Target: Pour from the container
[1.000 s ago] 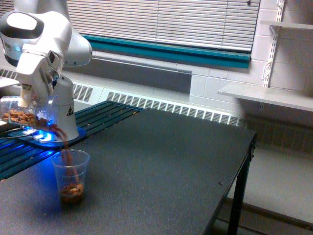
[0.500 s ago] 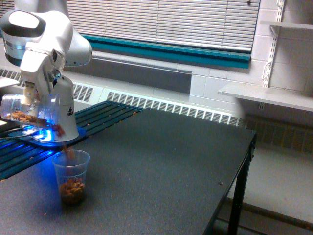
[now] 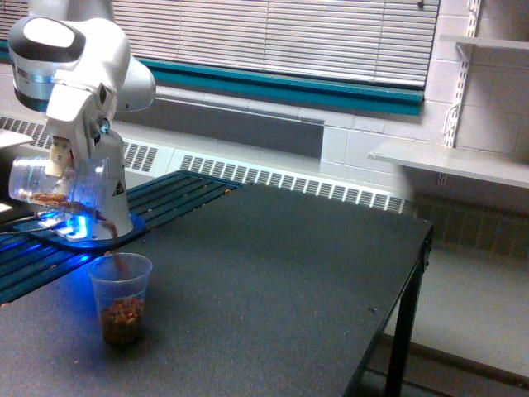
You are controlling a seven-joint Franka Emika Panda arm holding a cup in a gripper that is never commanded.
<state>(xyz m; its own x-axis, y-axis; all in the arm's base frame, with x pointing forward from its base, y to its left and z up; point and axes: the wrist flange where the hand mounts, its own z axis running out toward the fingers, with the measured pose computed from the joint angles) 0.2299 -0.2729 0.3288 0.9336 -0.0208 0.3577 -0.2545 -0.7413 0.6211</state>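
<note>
Exterior view, and from where I stand the white arm (image 3: 78, 62) leans in at the upper left, its wrist bent down over the near left corner of the dark table (image 3: 273, 281). The gripper (image 3: 59, 161) is closed around the container (image 3: 54, 186), pinching it near the middle of its clear wall; I can see one pale finger (image 3: 58, 157) pressed on the side facing me, the other is hidden behind the plastic. The container is tipped over well past level, its base toward the exterior view's left and its wide mouth aimed down and to the exterior view's right. A thin layer of brown pieces (image 3: 45, 198) lies along its lower wall, and a narrow stream of them (image 3: 114, 244) falls from the mouth.

Directly below stands the smaller cup (image 3: 121, 298), clear, tapered, upright on the table, apart from the container above it. Brown bits fill roughly its bottom third. The stream meets it at the rim.

Behind the container sits the arm's white base (image 3: 111, 198), ringed by a blue glow (image 3: 70, 231) that spills over a slatted dark surface (image 3: 165, 194) at the table's left edge. Closed blinds (image 3: 273, 37) and a long radiator grille (image 3: 289, 182) run along the wall, with a grey shelf (image 3: 450, 161) off to the exterior view's right.
</note>
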